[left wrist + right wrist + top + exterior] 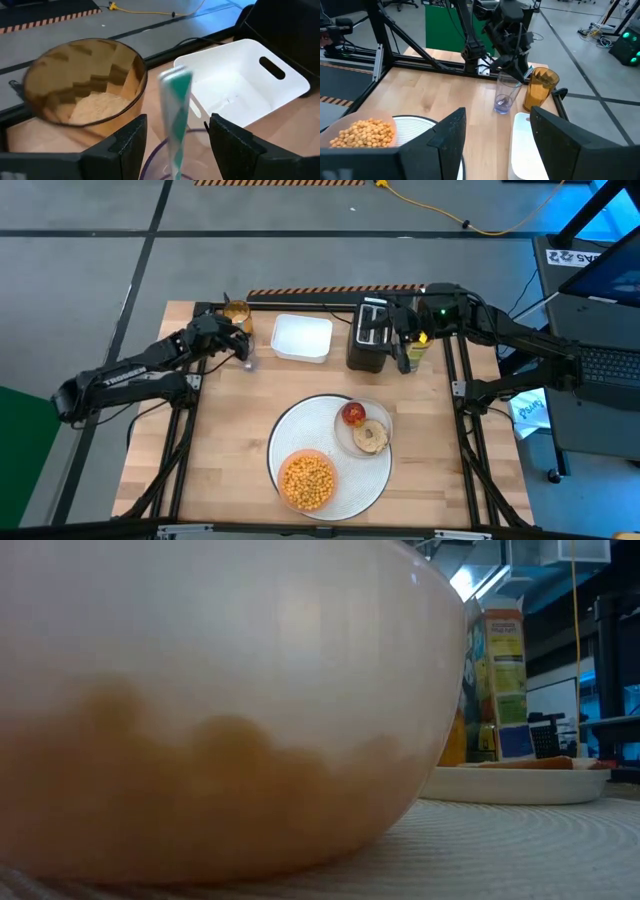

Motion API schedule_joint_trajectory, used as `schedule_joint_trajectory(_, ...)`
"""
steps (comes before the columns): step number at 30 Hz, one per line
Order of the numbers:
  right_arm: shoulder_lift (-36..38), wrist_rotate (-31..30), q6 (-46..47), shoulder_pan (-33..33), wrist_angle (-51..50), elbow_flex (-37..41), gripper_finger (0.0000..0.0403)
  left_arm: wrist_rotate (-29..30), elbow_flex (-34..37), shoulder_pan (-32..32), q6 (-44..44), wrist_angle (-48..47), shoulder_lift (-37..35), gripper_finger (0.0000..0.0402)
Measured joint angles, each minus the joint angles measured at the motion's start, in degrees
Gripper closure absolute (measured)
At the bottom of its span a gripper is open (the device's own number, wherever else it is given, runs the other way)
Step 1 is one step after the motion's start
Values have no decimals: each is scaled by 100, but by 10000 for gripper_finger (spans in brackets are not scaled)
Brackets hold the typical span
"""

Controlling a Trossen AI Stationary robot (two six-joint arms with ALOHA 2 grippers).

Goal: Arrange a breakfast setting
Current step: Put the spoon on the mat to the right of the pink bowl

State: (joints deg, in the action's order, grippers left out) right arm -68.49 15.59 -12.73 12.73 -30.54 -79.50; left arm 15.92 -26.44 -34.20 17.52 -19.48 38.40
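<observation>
An orange bowl (pixel 308 480) of yellow cereal puffs (pixel 364 132) and a small pale plate (pixel 385 420) with a bagel (pixel 371 436) and a red apple (pixel 353 414) sit on the round white placemat (pixel 300 425). No spoon shows. My left gripper (pixel 177 145) is open at the far left, above a clear glass (pixel 506 95). Its fingers stand on either side of a green-and-white striped straw (pixel 176 110) that stands in the glass, without touching it. My right gripper (pixel 497 145) is open and empty at the far right, beside the black toaster (pixel 368 332).
An amber cup (pixel 85 85) holding pale powder stands just beyond the glass. A white rectangular tray (pixel 302 337) lies between the glass and the toaster. A tall printed carton (pixel 500 680) stands to the right of the toaster. Bare wood lies to the left of the placemat.
</observation>
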Motion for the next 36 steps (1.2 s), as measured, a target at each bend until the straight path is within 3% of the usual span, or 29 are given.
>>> schedule_joint_trajectory(11, 0, 0, 32, -2, -97, 0, 194, 134, 0, -2, 331, 344, 368, 215)
schedule_joint_trajectory(24, -24, -114, 39, -1, -136, -1, 194, 101, 0, 6, 152, 342, -197, 351)
schedule_joint_trajectory(36, -306, -130, 48, -143, -68, -2, 194, -215, -81, 22, 184, 119, -290, 343)
